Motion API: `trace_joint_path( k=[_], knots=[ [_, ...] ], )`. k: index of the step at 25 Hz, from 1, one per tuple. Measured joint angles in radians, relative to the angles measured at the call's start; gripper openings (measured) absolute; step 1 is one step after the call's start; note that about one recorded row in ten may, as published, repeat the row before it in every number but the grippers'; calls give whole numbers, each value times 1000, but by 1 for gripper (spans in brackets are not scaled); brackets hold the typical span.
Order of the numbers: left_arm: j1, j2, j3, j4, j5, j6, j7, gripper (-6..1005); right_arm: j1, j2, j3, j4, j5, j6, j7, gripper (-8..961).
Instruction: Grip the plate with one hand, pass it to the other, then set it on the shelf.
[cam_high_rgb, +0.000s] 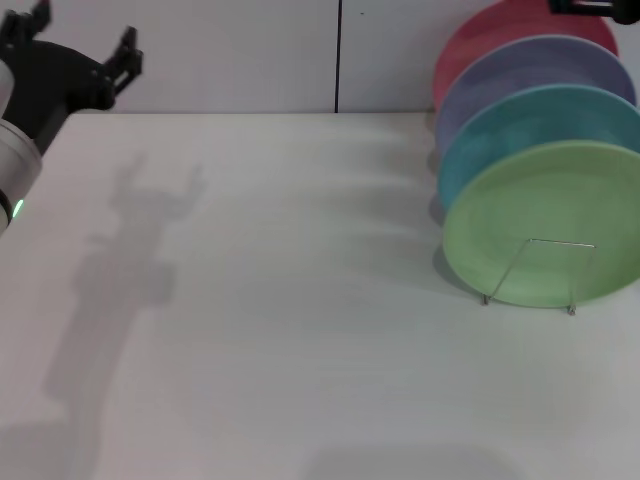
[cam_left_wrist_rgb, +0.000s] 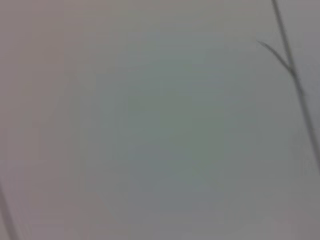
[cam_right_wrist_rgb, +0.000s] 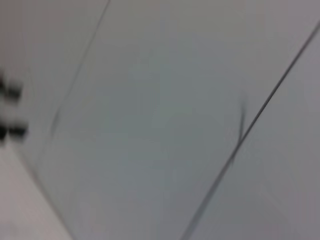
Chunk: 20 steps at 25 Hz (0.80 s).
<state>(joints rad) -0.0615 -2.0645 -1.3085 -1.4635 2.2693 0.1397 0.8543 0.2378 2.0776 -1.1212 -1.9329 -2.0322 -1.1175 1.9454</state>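
The light green plate stands upright at the front of the silver wire rack at the table's right side, held up by the rack. My left gripper, black on a silver-grey arm segment with a green light, is raised at the far left, open and empty, far from the plate. Only a black sliver of my right gripper shows at the top right, above the row of plates. Both wrist views show a blurred pale wall.
Behind the green plate stand a teal-blue plate, a lavender plate and a red plate in the same row. The white table stretches left of the rack, ending at the pale back wall.
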Motion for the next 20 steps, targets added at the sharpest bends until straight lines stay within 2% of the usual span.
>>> trace_joint_path(
  k=[2, 6, 8, 10, 13, 15, 18, 20],
  knots=[
    [1, 0, 16, 29, 1, 86, -6, 866, -90, 4, 25, 63, 272, 41, -162, 822],
    [-5, 0, 65, 142, 2, 330, -35, 866, -255, 12, -10, 286, 851, 80, -671, 821],
    [-11, 2, 90, 220, 7, 469, -87, 866, -305, 11, -28, 448, 1163, 45, -951, 821],
    [-20, 2, 99, 301, 22, 578, -179, 866, -323, 9, -29, 622, 1413, -31, -1160, 821],
    [-55, 1, 102, 489, 72, 766, -376, 866, -281, 5, -3, 963, 1700, -257, -1356, 820],
    [-98, 0, 104, 663, 128, 906, -541, 866, -225, 1, 45, 1192, 1815, -406, -1403, 820],
    [-161, -1, 105, 894, 177, 1066, -751, 866, -148, -4, 158, 1459, 1859, -531, -1427, 821],
    [-190, -3, 104, 1004, 182, 1128, -825, 866, -118, -5, 202, 1559, 1858, -540, -1465, 822]
  ],
)
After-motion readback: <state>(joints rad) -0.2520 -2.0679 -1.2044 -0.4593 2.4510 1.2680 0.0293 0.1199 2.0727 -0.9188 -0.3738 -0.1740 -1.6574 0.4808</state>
